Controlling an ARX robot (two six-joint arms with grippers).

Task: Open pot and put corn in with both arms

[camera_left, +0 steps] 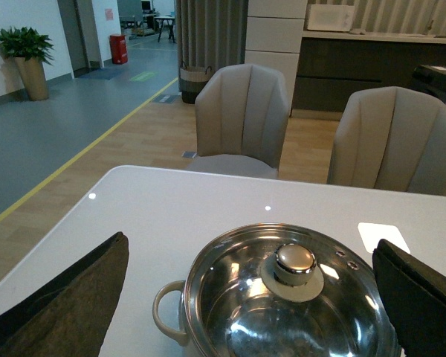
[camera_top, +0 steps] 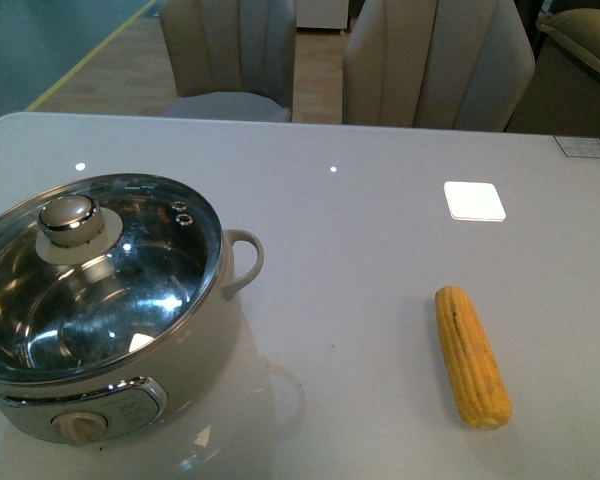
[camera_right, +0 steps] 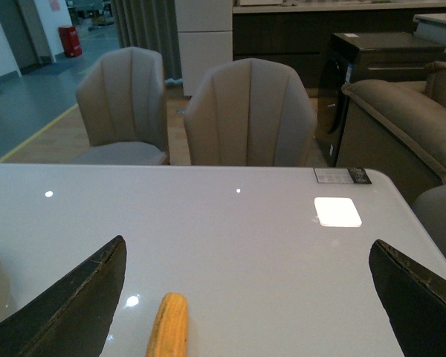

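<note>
The cream pot (camera_top: 215, 325) stands at the table's front left, its glass lid (camera_top: 110, 290) on it, knob (camera_top: 70, 220) on top, loop handle (camera_top: 245, 260) to the right, dial (camera_top: 80, 427) in front. The corn (camera_top: 471, 355) lies on the table at the front right, pointing away from me. Neither arm shows in the front view. In the left wrist view my left gripper (camera_left: 253, 297) is open, above and short of the lid knob (camera_left: 295, 260). In the right wrist view my right gripper (camera_right: 249, 297) is open above the table, the corn (camera_right: 169, 326) between its fingers, nearer one finger.
The white table (camera_top: 380, 230) carries a bright square light reflection (camera_top: 474, 200) at the back right. Two beige chairs (camera_top: 435, 60) stand behind the far edge. A sofa (camera_right: 394, 126) is off to the right.
</note>
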